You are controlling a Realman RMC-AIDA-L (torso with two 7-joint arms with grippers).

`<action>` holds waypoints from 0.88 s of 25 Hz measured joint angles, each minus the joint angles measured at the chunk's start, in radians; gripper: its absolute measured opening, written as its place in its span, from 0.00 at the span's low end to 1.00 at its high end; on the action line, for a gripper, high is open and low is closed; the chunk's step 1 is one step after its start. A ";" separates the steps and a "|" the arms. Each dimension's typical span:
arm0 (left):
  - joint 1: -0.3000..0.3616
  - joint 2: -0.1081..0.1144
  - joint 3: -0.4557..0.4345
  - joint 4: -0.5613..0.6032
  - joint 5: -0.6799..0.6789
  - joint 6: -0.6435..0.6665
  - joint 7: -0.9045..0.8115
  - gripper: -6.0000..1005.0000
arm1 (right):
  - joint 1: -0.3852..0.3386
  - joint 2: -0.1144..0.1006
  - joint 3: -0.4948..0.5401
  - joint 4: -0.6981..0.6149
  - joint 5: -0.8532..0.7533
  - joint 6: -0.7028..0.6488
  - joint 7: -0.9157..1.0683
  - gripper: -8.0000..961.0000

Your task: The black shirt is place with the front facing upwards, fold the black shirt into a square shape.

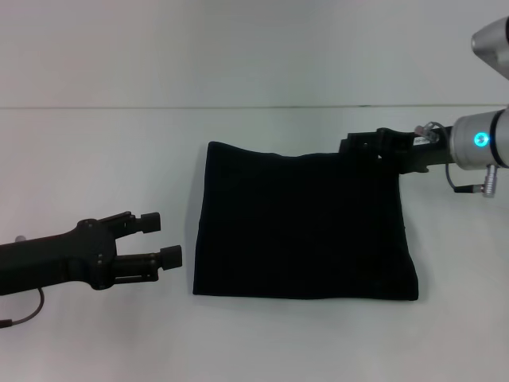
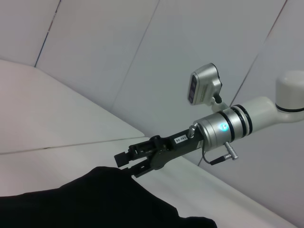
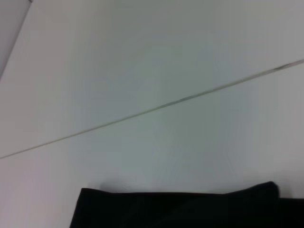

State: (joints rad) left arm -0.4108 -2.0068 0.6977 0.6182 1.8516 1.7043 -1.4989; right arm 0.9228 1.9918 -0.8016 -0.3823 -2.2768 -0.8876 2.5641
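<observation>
The black shirt (image 1: 302, 227) lies folded into a rough square in the middle of the white table, with no lettering showing. My left gripper (image 1: 161, 237) is open and empty, well above the table just left of the shirt's left edge. My right gripper (image 1: 351, 146) is at the shirt's far right corner. In the left wrist view the right gripper (image 2: 126, 165) has its fingers apart right at the edge of the shirt (image 2: 95, 199). The right wrist view shows only the shirt's far edge (image 3: 180, 209).
The white table (image 1: 95, 159) ends at its far edge against a pale wall (image 1: 238, 48). The right arm's silver wrist (image 1: 477, 142) with a blue light reaches in from the right, and its wrist camera (image 2: 204, 85) sits above it.
</observation>
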 joint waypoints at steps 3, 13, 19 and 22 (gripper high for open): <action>-0.002 -0.001 -0.001 0.000 0.000 0.001 0.000 0.96 | 0.008 0.010 0.000 0.001 0.000 0.009 -0.003 0.86; -0.002 -0.001 -0.003 0.000 0.000 0.003 0.000 0.96 | 0.014 0.020 -0.001 -0.010 -0.004 0.017 -0.007 0.86; -0.002 -0.001 -0.003 0.000 0.000 0.003 0.000 0.96 | 0.010 0.024 -0.001 -0.024 -0.001 0.020 -0.009 0.76; -0.002 -0.001 -0.002 -0.001 0.000 0.003 0.000 0.96 | 0.009 0.025 -0.001 -0.025 -0.002 0.023 -0.009 0.62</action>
State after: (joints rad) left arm -0.4126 -2.0080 0.6956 0.6176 1.8515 1.7074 -1.4987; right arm 0.9315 2.0167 -0.8023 -0.4068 -2.2788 -0.8650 2.5555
